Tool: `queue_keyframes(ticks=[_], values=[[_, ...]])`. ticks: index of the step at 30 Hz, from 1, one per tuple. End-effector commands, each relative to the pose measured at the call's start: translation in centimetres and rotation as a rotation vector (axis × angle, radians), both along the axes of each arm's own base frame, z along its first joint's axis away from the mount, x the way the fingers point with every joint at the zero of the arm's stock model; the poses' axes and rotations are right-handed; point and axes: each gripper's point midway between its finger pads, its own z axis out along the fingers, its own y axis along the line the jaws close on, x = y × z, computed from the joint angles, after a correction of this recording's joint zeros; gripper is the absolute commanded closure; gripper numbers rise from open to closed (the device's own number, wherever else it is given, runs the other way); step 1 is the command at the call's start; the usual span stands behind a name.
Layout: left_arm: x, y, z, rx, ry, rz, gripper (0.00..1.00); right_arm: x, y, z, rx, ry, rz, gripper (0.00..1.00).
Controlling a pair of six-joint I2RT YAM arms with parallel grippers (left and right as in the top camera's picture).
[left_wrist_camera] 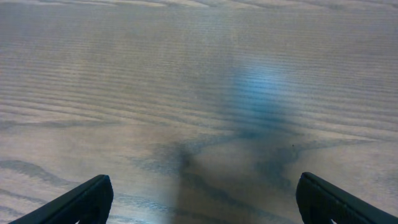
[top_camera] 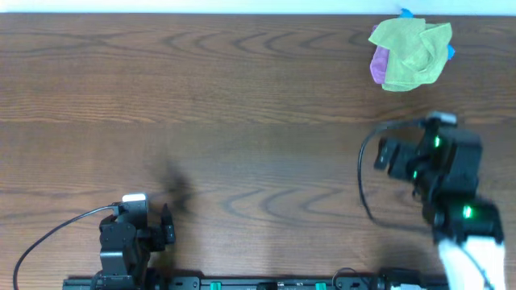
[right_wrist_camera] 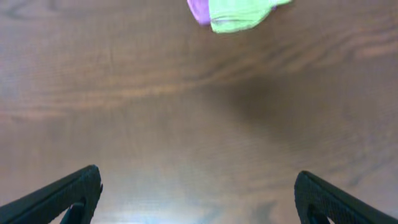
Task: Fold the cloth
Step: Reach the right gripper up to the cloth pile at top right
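The right gripper [right_wrist_camera: 198, 190] hangs well above the dark wood-grain table [top_camera: 242, 97], its two black fingers spread wide with nothing between them. The left gripper [left_wrist_camera: 203, 186], at the near left, is likewise wide apart and empty. Beyond the right gripper and clear of it, at the far right of the table, the lime-green terry cloth [top_camera: 411, 50] lies crumpled in a heap on a purple cloth [top_camera: 377, 66]. A bright blue cloth [top_camera: 450, 53] peeks out at its right edge.

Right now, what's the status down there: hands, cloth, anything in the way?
Left gripper open, empty. Right gripper open, empty. Green cloth crumpled, unfolded, untouched, lying on a purple cloth; blue cloth peeks out behind.
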Motion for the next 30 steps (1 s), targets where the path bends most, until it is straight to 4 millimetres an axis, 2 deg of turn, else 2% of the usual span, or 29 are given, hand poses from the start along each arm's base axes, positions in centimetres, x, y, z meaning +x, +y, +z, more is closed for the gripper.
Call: queue_keyframes(ticks=[1, 6, 12, 17, 23, 26, 30], values=[[-1.1, 0.6, -1.7, 0.039, 0.072, 0.012, 0.05, 2.9, -1.0, 1.7, 0.017, 0.004, -0.047, 0.01], [-1.1, 0.6, -1.7, 0.039, 0.072, 0.012, 0.05, 7.3, -2.2, 2.1, 0.067, 0.04, -0.06, 0.01], [-1.1, 0.6, -1.7, 0.039, 0.072, 0.012, 0.05, 11.4, -5.8, 1.1, 0.131, 0.087, -0.141, 0.01], [-1.1, 0.6, -1.7, 0.039, 0.072, 0.012, 0.05, 14.5, -8.8, 0.6, 0.102, 0.094, -0.133, 0.01], [-1.1, 0.6, -1.7, 0.039, 0.072, 0.012, 0.05, 17.0, -9.8, 0.7, 0.075, 0.057, -0.114, 0.01], [-1.1, 0.6, -1.7, 0.039, 0.072, 0.012, 0.05, 17.3, -10.7, 0.9, 0.028, 0.042, -0.136, 0.01], [-1.1, 0.6, -1.7, 0.039, 0.072, 0.012, 0.05, 18.9, -11.1, 2.3, 0.007, -0.042, -0.132, 0.01]])
